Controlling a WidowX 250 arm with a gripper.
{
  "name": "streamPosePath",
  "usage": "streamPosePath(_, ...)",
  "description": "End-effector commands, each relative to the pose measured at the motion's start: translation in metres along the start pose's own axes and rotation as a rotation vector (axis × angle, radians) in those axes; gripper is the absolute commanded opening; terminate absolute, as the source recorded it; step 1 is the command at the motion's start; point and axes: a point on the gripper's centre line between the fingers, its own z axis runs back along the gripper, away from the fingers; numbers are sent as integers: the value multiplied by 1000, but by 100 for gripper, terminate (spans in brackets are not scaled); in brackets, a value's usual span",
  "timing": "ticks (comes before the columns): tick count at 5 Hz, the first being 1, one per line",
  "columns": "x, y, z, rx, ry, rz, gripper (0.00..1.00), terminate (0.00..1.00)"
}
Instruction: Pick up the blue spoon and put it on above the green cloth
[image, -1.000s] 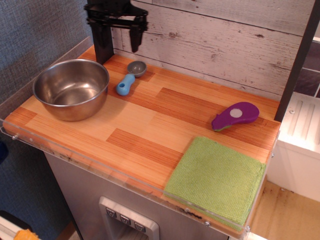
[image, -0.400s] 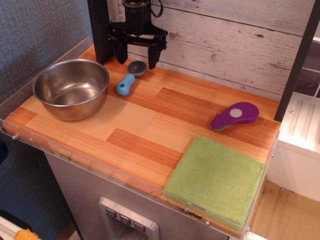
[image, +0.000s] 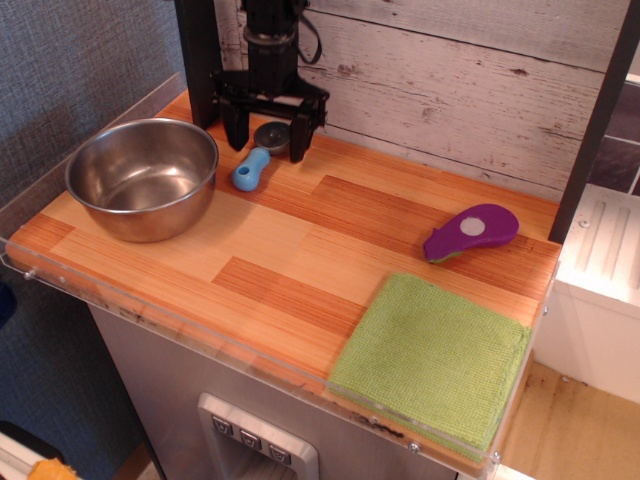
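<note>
The blue spoon (image: 253, 166) lies on the wooden counter at the back left, light-blue handle toward the front, grey bowl toward the wall. My black gripper (image: 268, 146) is open and low over the spoon's bowl, with one finger on each side of it. I cannot tell whether the fingers touch the spoon. The green cloth (image: 434, 359) lies flat at the front right corner of the counter, far from the gripper.
A steel bowl (image: 142, 177) stands at the left, close beside the spoon. A purple oval toy with a white spot (image: 470, 231) lies behind the cloth at the right. The plank wall (image: 450, 80) is right behind the gripper.
The gripper has come down from high at the back left and now straddles the spoon's bowl. The spoon, cloth, steel bowl and purple toy have not moved.
</note>
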Motion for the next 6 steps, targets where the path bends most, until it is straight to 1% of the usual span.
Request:
streamPosePath(1,7,2,4,28,-25,-7,100,0)
streamPosePath(2,7,3,3,18,-29,2,0,0)
streamPosePath(3,7,4,15,-4,-56,11,0,0)
streamPosePath(4,5,8,37,-59,-100,37,0,0)
streamPosePath(5,-3,0,77,-174,-170,44,0,0)
streamPosePath(6,-34,-27,111,-267,-213,-36,0,0)
